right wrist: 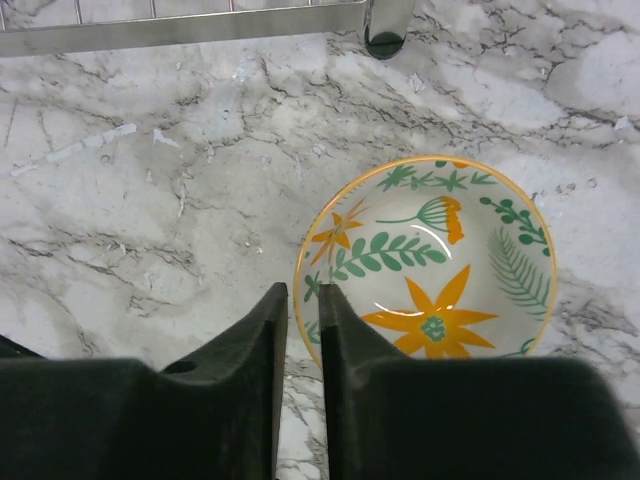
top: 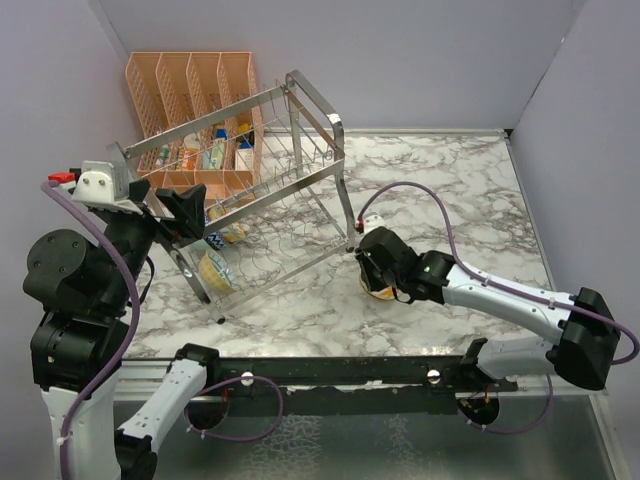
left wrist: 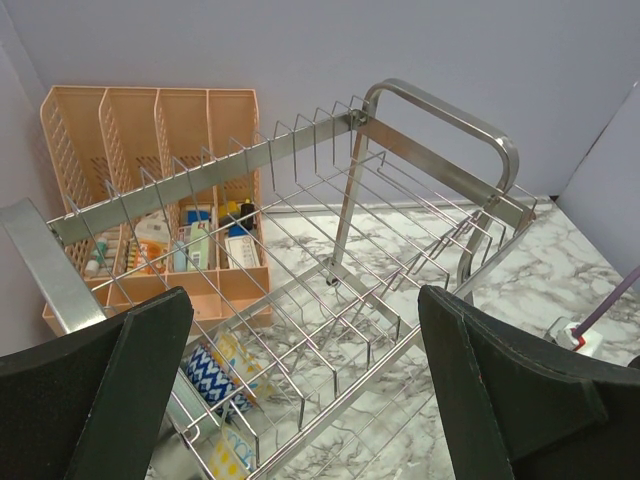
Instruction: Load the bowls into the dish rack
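Observation:
The chrome wire dish rack (top: 285,170) stands at the table's left middle; it also fills the left wrist view (left wrist: 400,200). Two patterned bowls (top: 216,268) stand on edge in its lower tier's left end, seen through the wires in the left wrist view (left wrist: 215,378). A cream bowl with orange and green flowers (right wrist: 440,260) sits upright on the marble just right of the rack (top: 381,293). My right gripper (right wrist: 303,292) is nearly shut above its left rim, starting to open. My left gripper (top: 190,215) is open and empty over the rack's left end (left wrist: 305,300).
A peach-orange mesh organiser (top: 195,90) with small packets stands behind the rack against the back wall, also in the left wrist view (left wrist: 150,130). A rack foot (right wrist: 385,28) stands just beyond the floral bowl. Grey walls close the left, back and right sides.

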Controlling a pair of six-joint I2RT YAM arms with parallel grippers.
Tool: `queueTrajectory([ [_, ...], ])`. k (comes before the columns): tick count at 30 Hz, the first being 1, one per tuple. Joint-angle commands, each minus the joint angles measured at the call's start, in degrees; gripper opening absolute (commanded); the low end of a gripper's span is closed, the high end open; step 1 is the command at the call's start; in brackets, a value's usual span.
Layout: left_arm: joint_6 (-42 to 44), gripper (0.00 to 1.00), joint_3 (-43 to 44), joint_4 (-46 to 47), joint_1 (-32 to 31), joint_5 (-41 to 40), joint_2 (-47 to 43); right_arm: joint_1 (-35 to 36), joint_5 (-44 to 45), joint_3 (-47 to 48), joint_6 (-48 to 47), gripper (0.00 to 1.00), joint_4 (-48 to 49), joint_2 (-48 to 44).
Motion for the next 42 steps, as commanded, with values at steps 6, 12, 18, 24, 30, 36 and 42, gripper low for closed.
queueTrajectory([
  [6,-0.07,0.99,-0.19,1.46,-0.14,-0.38,-0.96,-0.26,-1.83,2.45,-2.31,0.5,-2.54,1.53],
  [12,-0.31,0.99,-0.82,1.63,-0.14,-0.11,-1.17,-0.25,-2.87,1.28,-0.54,0.52,-0.17,5.41],
  [18,0.23,0.99,-0.23,1.16,-0.12,-0.1,-1.28,-0.24,-2.82,1.37,-0.25,0.52,2.15,9.08],
  [24,0.44,0.99,-0.33,0.82,-0.14,-0.42,-1.84,-0.25,-3.09,0.57,-0.19,0.49,3.85,12.08],
  [30,0.51,0.99,-0.85,0.71,-0.14,-0.66,-2.18,-0.26,-3.0,0.27,-0.48,0.23,4.14,12.03],
  [36,0.51,0.99,-1.17,0.91,-0.14,-0.78,-2.16,-0.25,-2.89,0.99,-0.76,0.1,2.94,9.69],
  [42,0.33,0.99,-1.28,0.93,-0.14,-0.76,-2.24,-0.26,-4.4,2.86,-1.21,0.1,1.24,7.87],
])
